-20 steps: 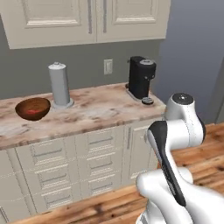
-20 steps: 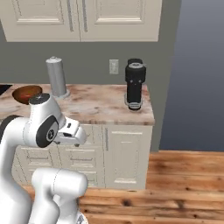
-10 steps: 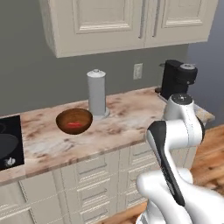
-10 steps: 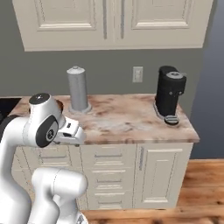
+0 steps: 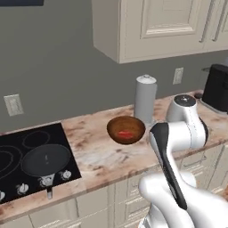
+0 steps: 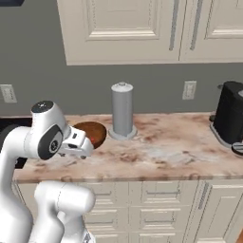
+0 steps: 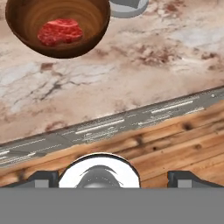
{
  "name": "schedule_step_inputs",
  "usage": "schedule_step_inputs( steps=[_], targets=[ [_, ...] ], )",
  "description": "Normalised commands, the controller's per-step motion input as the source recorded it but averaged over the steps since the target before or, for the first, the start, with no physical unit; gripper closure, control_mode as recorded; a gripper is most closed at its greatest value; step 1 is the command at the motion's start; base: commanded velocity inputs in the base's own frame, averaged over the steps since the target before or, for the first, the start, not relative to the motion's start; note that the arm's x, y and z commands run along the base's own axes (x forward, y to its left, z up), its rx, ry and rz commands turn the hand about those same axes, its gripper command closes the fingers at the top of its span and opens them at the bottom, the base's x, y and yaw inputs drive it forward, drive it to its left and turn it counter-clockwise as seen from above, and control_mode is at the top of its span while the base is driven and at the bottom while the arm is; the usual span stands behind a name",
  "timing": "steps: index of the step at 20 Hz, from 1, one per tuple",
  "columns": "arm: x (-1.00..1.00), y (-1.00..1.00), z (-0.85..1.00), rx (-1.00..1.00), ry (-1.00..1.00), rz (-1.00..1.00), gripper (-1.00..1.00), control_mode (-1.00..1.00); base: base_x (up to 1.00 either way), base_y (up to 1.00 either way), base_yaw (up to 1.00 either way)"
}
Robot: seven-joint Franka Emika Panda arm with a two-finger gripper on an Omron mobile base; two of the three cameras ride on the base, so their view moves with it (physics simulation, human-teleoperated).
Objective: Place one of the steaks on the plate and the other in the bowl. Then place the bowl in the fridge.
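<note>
The bowl (image 5: pixel 126 129) sits on the marbled pink-beige counter (image 5: pixel 102 156), just left of a tall grey cylindrical canister (image 5: pixel 145 99) on a round base. It is round, dark reddish-brown with a wood-like grain, and holds one steak (image 7: pixel 60 31), a flat raw-red slab lying in its bottom. In the hand view the bowl (image 7: pixel 57 26) lies at the far left, past the counter's grey front edge, with wooden floorboards (image 7: pixel 175 144) nearer the camera.

The end effector (image 7: pixel 109 177) is released, its two dark finger tips (image 7: pixel 43 177) spread wide with nothing between them; it hangs off the near side of the counter, apart from the bowl. In the right base view the bowl (image 6: pixel 90 133) shows partly behind the arm's hand.

To the left a black glass cooktop (image 5: pixel 31 156) is set flush into the counter, and on it rests a dark round pan (image 5: pixel 46 159), probably empty, though the view is too dim to be sure. A black coffee machine (image 6: pixel 231 116) stands at the far right, beneath cream panelled cabinets (image 6: pixel 142 28)
</note>
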Motion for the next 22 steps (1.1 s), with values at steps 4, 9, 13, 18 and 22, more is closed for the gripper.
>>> schedule_step_inputs(
  steps=[4, 9, 13, 18, 22],
  targets=[
    [0.00, 0.00, 0.00, 0.00, 0.00, 0.00, -1.00, 1.00, 0.53, 0.17, 0.17],
    [0.00, 0.00, 0.00, 0.00, 0.00, 0.00, -1.00, 1.00, 0.37, -0.39, 0.18],
    [0.00, 0.00, 0.00, 0.00, 0.00, 0.00, -1.00, 1.00, 0.31, -0.49, 0.25],
    [0.00, 0.00, 0.00, 0.00, 0.00, 0.00, -1.00, 1.00, 0.09, -0.16, 0.08],
    [0.00, 0.00, 0.00, 0.00, 0.00, 0.00, -1.00, 1.00, 0.00, 0.00, 0.00]
  ],
)
